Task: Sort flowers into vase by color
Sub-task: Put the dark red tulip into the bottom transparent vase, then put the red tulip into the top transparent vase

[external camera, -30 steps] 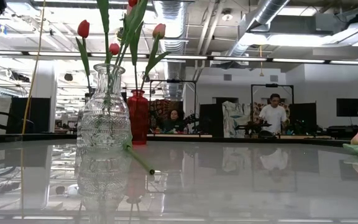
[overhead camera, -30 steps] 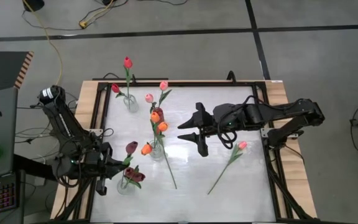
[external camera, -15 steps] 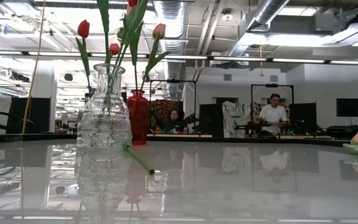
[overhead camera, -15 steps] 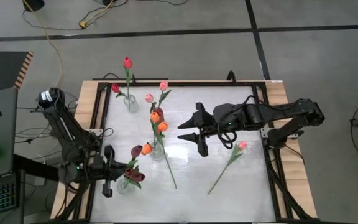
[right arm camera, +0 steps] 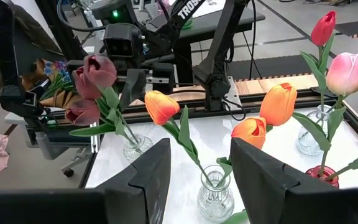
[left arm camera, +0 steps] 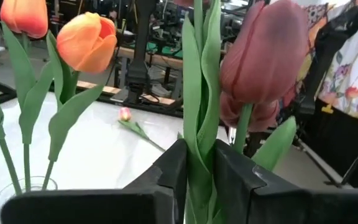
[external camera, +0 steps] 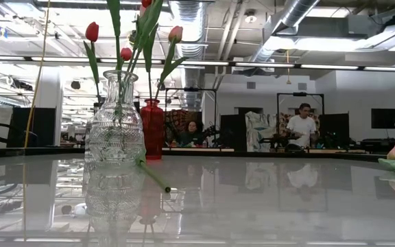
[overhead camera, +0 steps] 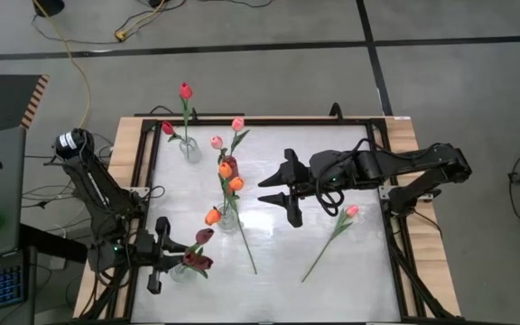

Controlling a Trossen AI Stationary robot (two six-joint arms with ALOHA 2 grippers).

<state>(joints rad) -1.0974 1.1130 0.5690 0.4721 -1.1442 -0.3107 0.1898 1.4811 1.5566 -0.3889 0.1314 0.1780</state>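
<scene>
My left gripper (overhead camera: 171,255) is at the table's near left corner, beside a small clear vase (overhead camera: 183,268) that holds maroon tulips. It is shut on a maroon tulip (left arm camera: 263,56) whose stem runs down into that vase (right arm camera: 135,148). My right gripper (overhead camera: 283,185) hangs open above the middle of the table, holding nothing. A pink tulip (overhead camera: 337,230) lies flat on the table to its near right. Orange tulips (overhead camera: 231,176) stand in the centre vase (overhead camera: 228,217). Red tulips (overhead camera: 185,91) stand in the far left vase (overhead camera: 189,150). My left gripper pinches the maroon tulip's stem and leaves (left arm camera: 199,168) between its two fingers, a little below the head. The fingers lie level, come from the table's left side and cross the stem. The tulip stands nearly upright, its lower stem reaching into the near left vase.
A dark red vase (overhead camera: 228,165) with pink tulips (overhead camera: 237,124) stands just beyond the centre vase. A loose green stem (overhead camera: 246,246) lies on the table beside the centre vase. Bare table stretches along the near edge and the far right. People sit far behind the table (external camera: 302,127).
My left gripper has moved toward the table's near edge and sunk a little, carrying the maroon tulip. The tulip's head has come from beside the centre vase to just above the near left vase, where its stem now stands.
</scene>
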